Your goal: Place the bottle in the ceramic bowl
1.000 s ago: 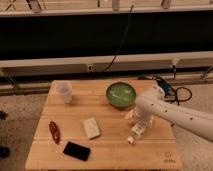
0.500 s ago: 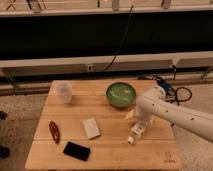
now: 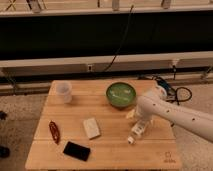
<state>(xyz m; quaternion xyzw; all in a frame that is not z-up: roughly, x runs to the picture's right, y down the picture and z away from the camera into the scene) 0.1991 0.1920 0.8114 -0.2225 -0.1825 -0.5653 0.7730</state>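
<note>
The claw (image 3: 135, 118) hangs wide open and empty just over the small slim white plastic bottle (image 3: 136, 132). The bottle lies on the wooden table (image 3: 107, 152), its long axis slanting front-left, near the glossy green ceramic bowl (image 3: 121, 95).

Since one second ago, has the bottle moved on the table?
No. The bottle lies at the same spot, below and right of the ceramic bowl in the view, and the gripper hangs just over it.

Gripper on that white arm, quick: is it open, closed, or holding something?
Gripper: open, down at the white bottle, which lies on the wooden table just below the green bowl; not gripping it yet.
</note>
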